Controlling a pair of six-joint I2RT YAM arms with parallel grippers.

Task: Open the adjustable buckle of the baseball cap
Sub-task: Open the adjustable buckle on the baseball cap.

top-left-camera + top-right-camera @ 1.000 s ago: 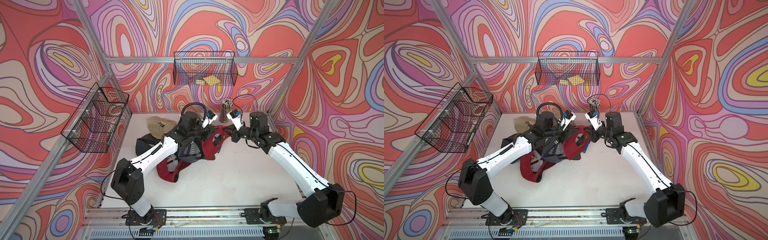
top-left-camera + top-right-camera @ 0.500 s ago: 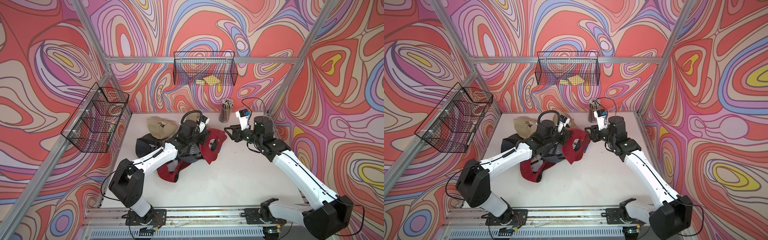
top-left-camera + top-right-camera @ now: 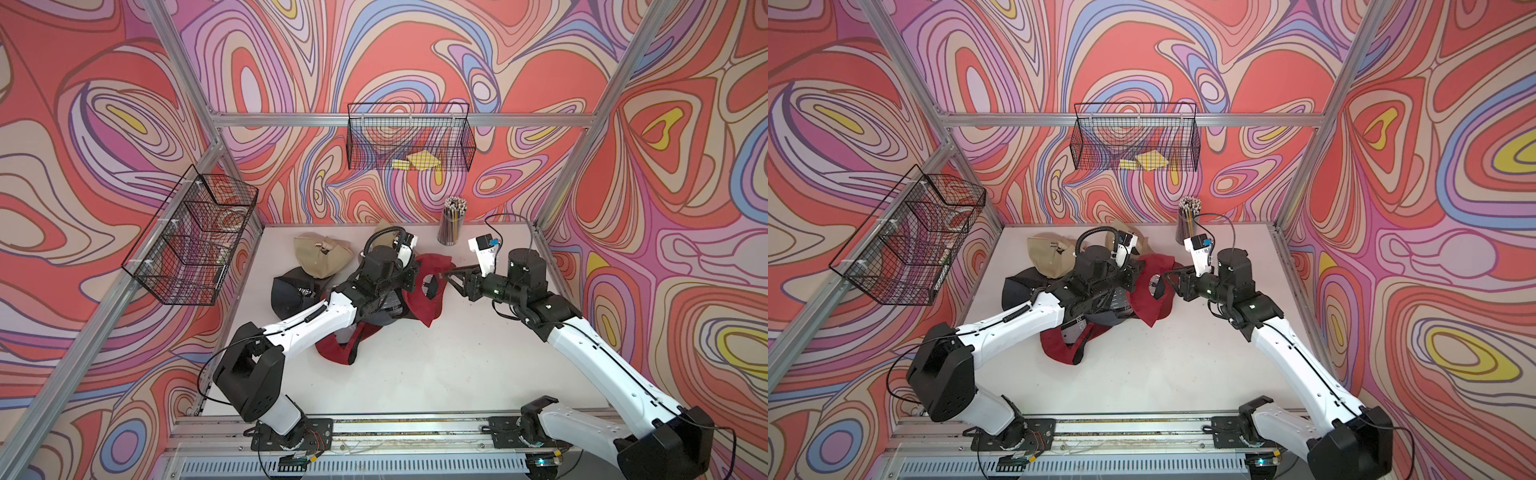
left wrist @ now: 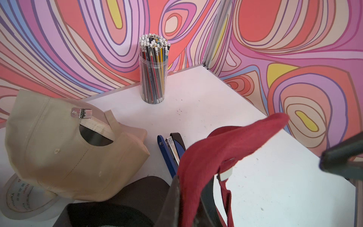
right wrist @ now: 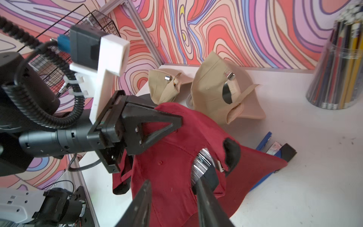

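Note:
A dark red baseball cap (image 3: pixel 428 286) (image 3: pixel 1152 291) hangs in mid-table, lifted by its crown. My left gripper (image 3: pixel 409 274) (image 4: pixel 188 206) is shut on the red fabric. The cap's rear opening faces my right gripper, and the silver buckle (image 5: pixel 219 164) (image 4: pixel 225 174) sits on its strap there, with the red strap end hanging below it. Whether the buckle's flap is lifted I cannot tell. My right gripper (image 3: pixel 451 280) (image 5: pixel 172 182) stands open just to the right of the cap, its jaws apart and touching nothing.
Two tan caps (image 3: pixel 320 257) (image 3: pixel 384 228), a black cap (image 3: pixel 291 286) and another red cap (image 3: pixel 349 345) lie left of and under the left arm. A pencil cup (image 3: pixel 451 222) stands at the back. A blue stapler (image 4: pixel 169 153) lies beside the held cap.
My right gripper has opened and drawn back a little towards me, staying beside the cap. The left gripper has sunk a little with the cap still in it.

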